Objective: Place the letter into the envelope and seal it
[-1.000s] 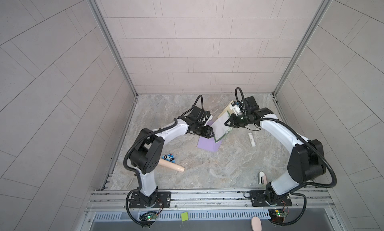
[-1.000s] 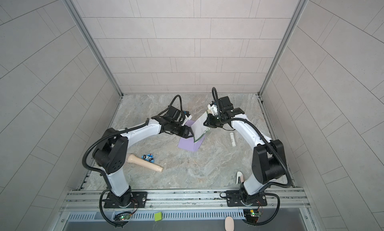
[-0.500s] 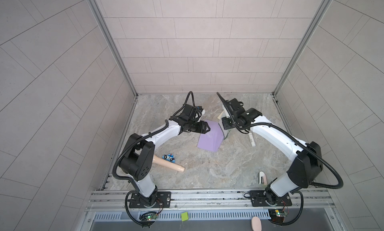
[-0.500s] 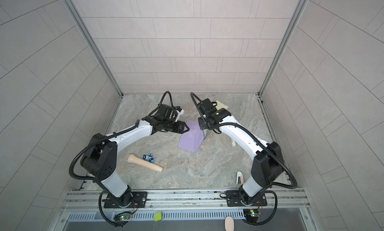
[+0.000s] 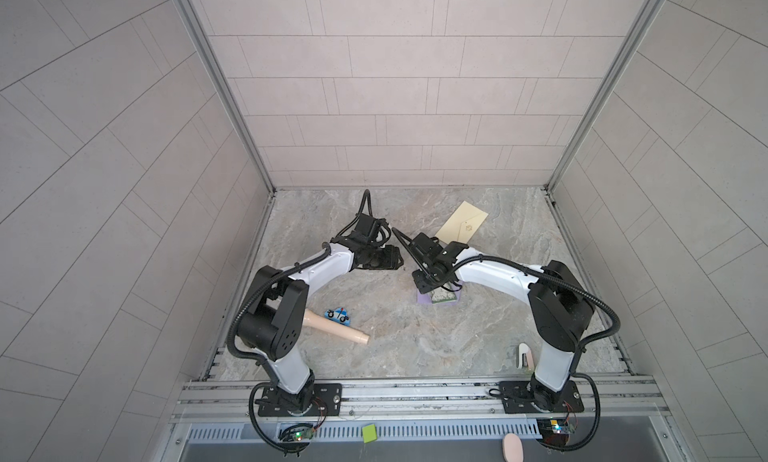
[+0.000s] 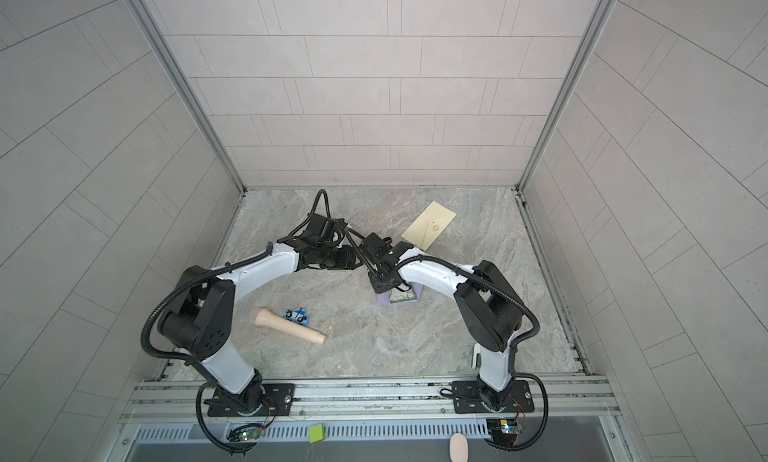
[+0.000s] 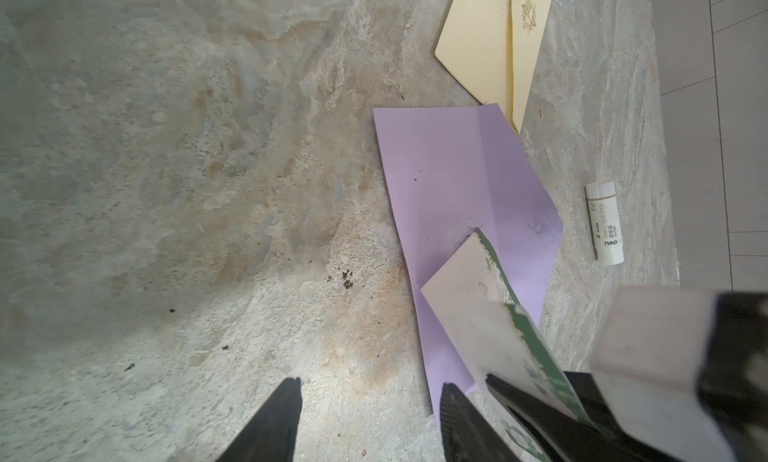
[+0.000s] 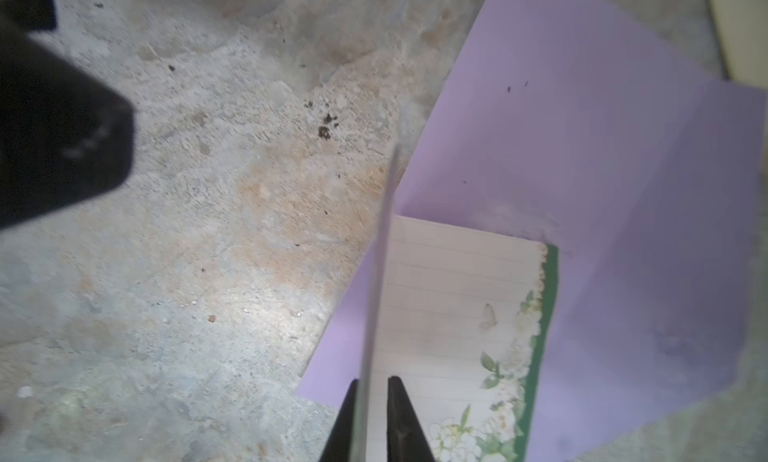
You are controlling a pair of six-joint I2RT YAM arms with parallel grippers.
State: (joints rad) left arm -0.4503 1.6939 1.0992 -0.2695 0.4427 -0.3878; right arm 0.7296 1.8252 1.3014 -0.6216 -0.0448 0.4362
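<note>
Purple envelope (image 8: 602, 148) lies flat on the surface (image 7: 166, 148), right of centre, flap unfolded. I judge the step in hand to be inserting the letter (image 8: 457, 297).

The letter's lined half rests on the envelope. Its other half stands upright between the jaws of the right gripper (image 8: 374, 383), which are narrowly parted, with a gap on one side of the sheet.

Procedure: lay the upright half flat, align the letter's edge with the pocket mouth, then slide it in low.

Left gripper (image 7: 370, 383) hangs spread and empty just left of the envelope. I would use it to pin the envelope.
</note>
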